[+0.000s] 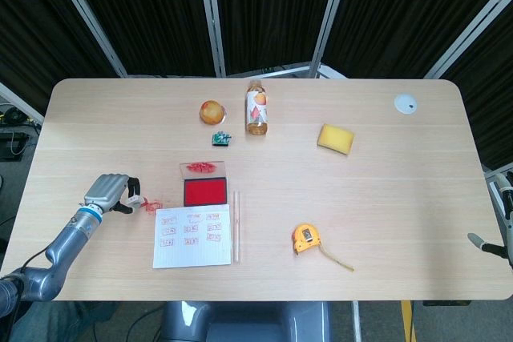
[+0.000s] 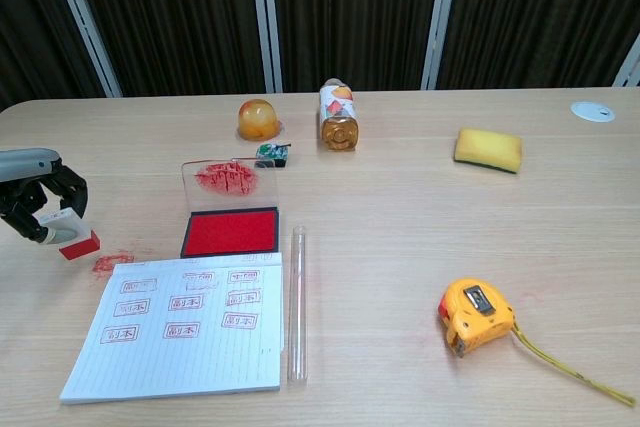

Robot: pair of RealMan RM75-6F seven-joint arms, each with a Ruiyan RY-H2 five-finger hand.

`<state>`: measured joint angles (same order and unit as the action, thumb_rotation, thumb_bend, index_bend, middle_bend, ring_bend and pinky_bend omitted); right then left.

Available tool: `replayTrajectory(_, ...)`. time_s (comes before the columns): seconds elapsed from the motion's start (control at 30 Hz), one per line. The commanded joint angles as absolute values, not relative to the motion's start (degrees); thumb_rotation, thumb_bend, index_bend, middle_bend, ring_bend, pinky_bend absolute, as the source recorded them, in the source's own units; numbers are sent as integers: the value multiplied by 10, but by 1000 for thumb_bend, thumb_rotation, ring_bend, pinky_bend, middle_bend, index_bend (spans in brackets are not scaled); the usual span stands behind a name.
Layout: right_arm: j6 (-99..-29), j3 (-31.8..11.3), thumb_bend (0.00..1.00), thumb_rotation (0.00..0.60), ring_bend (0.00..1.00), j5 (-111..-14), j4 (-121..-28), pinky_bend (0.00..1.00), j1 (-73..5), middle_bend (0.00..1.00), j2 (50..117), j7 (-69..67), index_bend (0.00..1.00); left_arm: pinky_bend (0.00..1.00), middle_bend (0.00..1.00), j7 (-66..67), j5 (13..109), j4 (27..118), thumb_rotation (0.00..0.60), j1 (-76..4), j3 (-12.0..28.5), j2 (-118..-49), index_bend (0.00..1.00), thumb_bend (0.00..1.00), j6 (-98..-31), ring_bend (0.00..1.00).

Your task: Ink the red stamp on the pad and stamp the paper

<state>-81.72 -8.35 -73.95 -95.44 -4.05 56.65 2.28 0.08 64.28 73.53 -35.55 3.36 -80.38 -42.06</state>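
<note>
Chest view shows your left hand [image 2: 35, 209] pinching the red stamp [image 2: 76, 241] left of the ink pad [image 2: 230, 231]; it looks small, light and rigid, so grip its upper body.

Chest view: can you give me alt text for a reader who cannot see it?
The robot's left hand holds a red-based stamp at the wooden table's left edge, beside an open red ink pad and a lined paper sheet bearing red stamp marks.
</note>
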Motion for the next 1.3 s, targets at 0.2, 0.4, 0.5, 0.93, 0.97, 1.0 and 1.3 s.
replayTrajectory(0.2,-816,-83,0,600,0,-739,-954,0,-41,0,566,23,0,852,552,12,645,726,600,-354,29,-812,550,398,-420,839)
replayTrajectory(0.4,-816,-83,0,600,0,-739,-953,0,-41,0,567,24,0,852,547,20,644,717,600,-354,26,-820,545,399,-418,840)
replayTrajectory(0.5,-815,-83,0,600,0,-738,-953,0,-41,0,567,25,0,852,546,26,642,715,600,-353,25,-822,543,399,-417,839)
replayTrajectory(0.93,-811,-82,0,600,0,-736,-952,0,-42,0,566,28,0,846,519,46,632,721,600,-353,25,-823,510,273,-415,832)
replayTrajectory(0.97,-811,-82,0,600,0,-737,-953,0,-42,0,566,28,0,845,516,48,631,721,600,-353,25,-823,508,260,-416,831)
replayTrajectory(1.0,-811,-82,0,600,0,-737,-953,0,-42,0,566,28,0,844,514,50,630,722,600,-353,25,-823,505,254,-415,830)
replayTrajectory(1.3,-812,-81,0,600,0,-738,-953,0,-42,0,565,28,0,841,489,60,625,729,600,-352,24,-819,476,193,-417,826)
